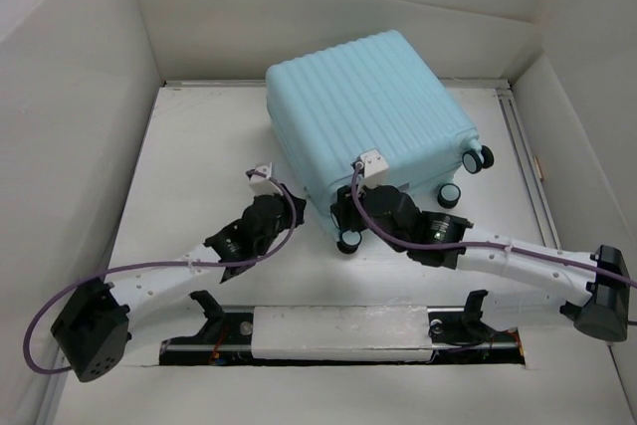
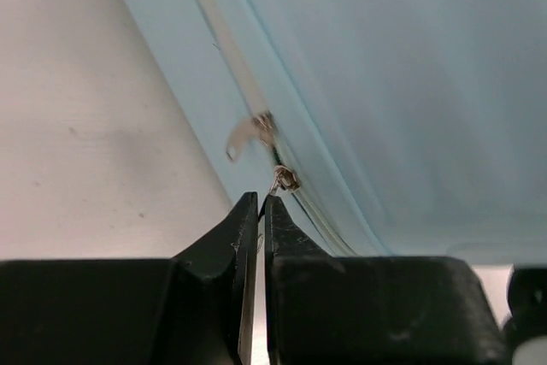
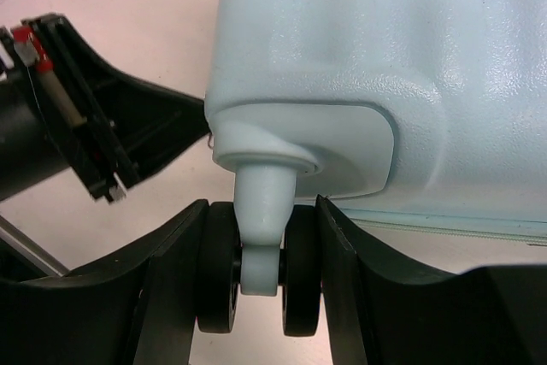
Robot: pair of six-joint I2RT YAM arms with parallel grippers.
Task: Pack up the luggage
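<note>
Upper centre of top view: closed suitcase lies flat on worktop. Your right hand grasps caster wheel; caster may swivel, case twists. Your left hand is clenched at zipper slider; cannot tell if pull is caught, so tug may slip off.

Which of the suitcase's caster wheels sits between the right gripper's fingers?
The caster wheel at the suitcase's corner nearest the arm bases; the right gripper clamps it, while the casters on the right side stand free.
</note>
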